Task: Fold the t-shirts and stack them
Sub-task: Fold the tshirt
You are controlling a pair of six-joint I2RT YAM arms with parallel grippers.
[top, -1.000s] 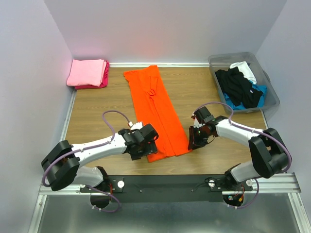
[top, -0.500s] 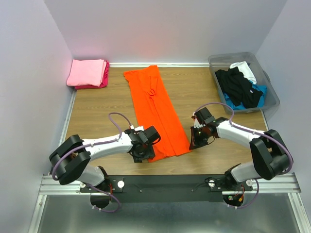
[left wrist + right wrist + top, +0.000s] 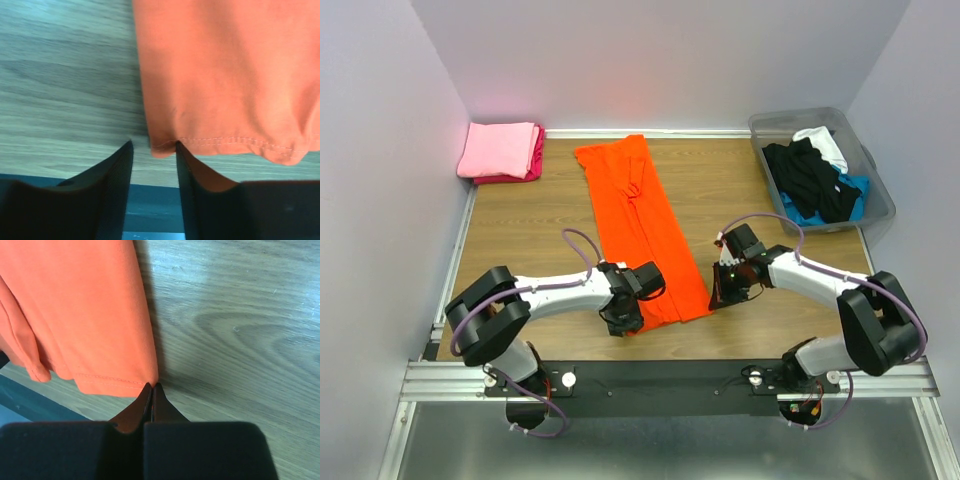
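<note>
The orange t-shirt [image 3: 642,220] is lying as a long narrow strip, already folded lengthwise, running from the upper centre of the top view down toward the lower centre, its hem end nearest the arm bases. Both arms are working at that hem, one at each corner, probably so the strip can be lifted evenly and folded up over itself. The left gripper [image 3: 153,152] is standing with its jaws apart, straddling the lower-left hem corner, with cloth between the fingertips but not yet pinched. The right gripper [image 3: 151,390] is sitting with its jaws pressed together, tips touching the lower-right hem corner; whether any cloth is caught between them cannot be told. The step in hand looks like securing both corners, and the left side is not yet ready. The folded pink and magenta stack [image 3: 502,150] is resting in the upper left corner, well apart from the strip, presumably where the finished fold is going. Black shirts [image 3: 810,175], a white shirt [image 3: 825,143] and a blue shirt [image 3: 850,190] are waiting crumpled in the grey bin [image 3: 790,116] at upper right. The table [image 3: 520,240] is showing smooth wood grain, which should let the cloth slide. Pale plain walls [image 3: 670,60] are enclosing it on three sides, and a black rail [image 3: 660,375] is crossing the lower frame.
</note>
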